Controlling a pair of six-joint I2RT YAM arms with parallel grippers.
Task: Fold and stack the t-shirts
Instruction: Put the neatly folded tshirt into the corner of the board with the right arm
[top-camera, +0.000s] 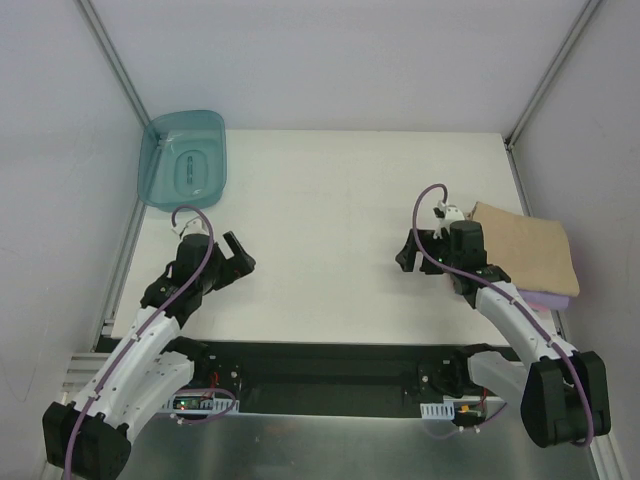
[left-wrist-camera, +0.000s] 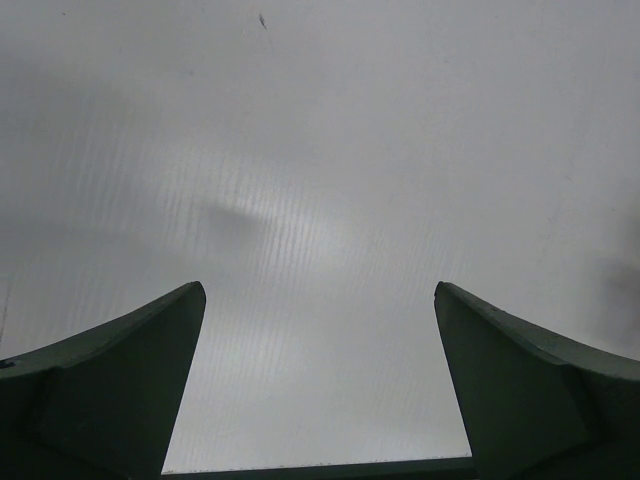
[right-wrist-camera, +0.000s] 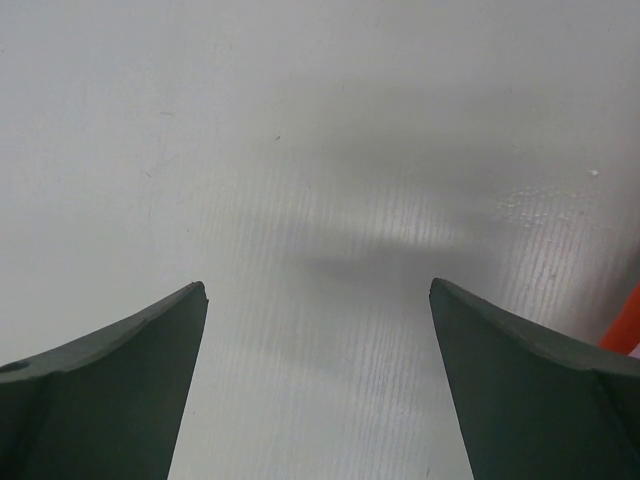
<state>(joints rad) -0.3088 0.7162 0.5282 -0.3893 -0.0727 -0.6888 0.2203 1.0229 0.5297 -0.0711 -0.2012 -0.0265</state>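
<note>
A folded tan t-shirt (top-camera: 525, 255) lies on top of a stack at the table's right edge. A lavender-purple t-shirt (top-camera: 550, 299) shows as a thin edge under it. No pink shirt can be made out. My right gripper (top-camera: 408, 252) is open and empty, just left of the stack and pointing away from it. In the right wrist view my right gripper (right-wrist-camera: 318, 288) has only bare white table between its fingers. My left gripper (top-camera: 238, 258) is open and empty over the left part of the table. The left wrist view shows the left gripper (left-wrist-camera: 320, 290) over bare table too.
A teal translucent tub (top-camera: 185, 160) stands at the back left corner. White walls with metal posts close in the table (top-camera: 330, 230) on the left, back and right. A bit of something orange (right-wrist-camera: 625, 325) shows at the right edge of the right wrist view.
</note>
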